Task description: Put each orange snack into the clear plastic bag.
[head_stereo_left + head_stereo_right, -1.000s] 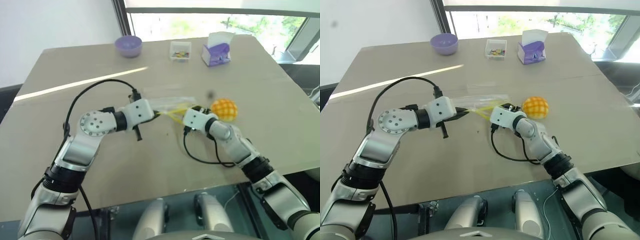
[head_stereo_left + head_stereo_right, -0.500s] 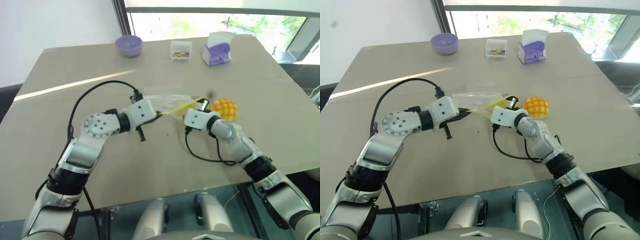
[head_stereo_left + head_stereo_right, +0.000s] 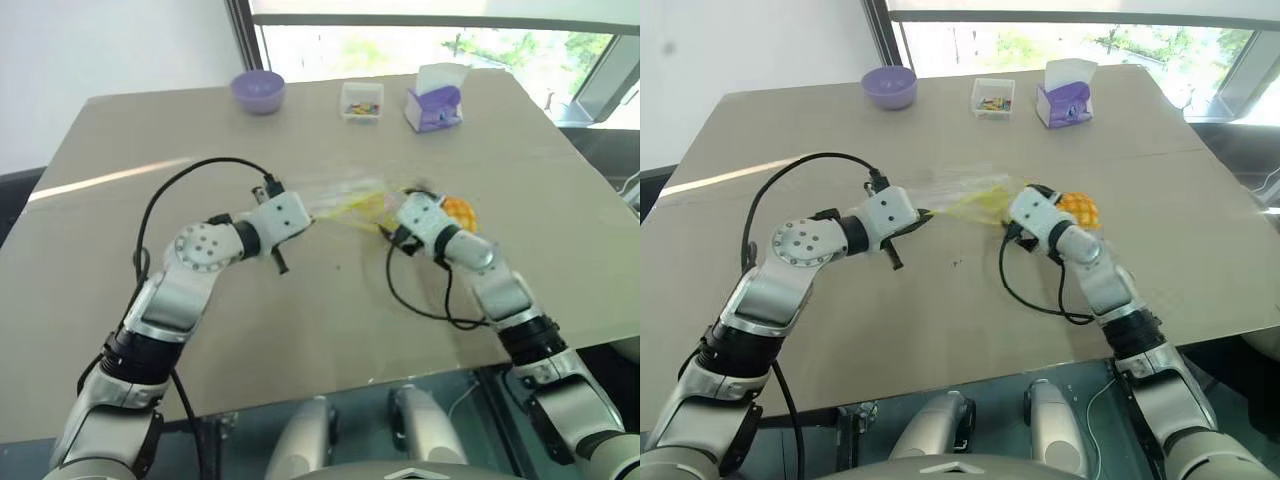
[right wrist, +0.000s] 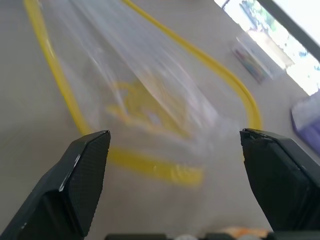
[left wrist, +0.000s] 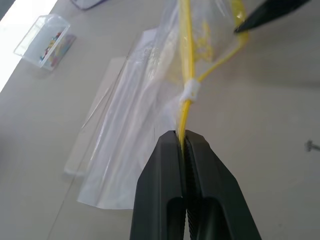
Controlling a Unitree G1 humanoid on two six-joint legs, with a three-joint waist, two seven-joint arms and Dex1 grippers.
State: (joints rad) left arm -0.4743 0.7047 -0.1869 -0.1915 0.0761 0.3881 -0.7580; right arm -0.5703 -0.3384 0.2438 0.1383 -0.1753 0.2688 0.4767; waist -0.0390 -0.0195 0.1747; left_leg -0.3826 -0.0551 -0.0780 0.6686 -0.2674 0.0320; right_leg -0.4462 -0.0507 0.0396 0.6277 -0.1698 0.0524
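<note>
Now | orange snack (image 3: 1080, 210) just beside right hand (image 3: 1032, 206) | bag (image 5: 150, 115) pinched by left hand (image 5: 184, 142)

**Far edge of the table**

You have three things lined up along the back of the table (image 3: 150, 130): a purple bowl (image 3: 257, 91) on the left, a small clear box (image 3: 361, 100) of colourful bits in the middle, and a purple-and-white tissue box (image 3: 435, 100) on the right, all apart.

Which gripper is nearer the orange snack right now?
Right. The right gripper, open, sits just beside the orange snack, on its bag side. The left gripper is farther off across the clear plastic bag, shut on its yellow zip strip.
</note>
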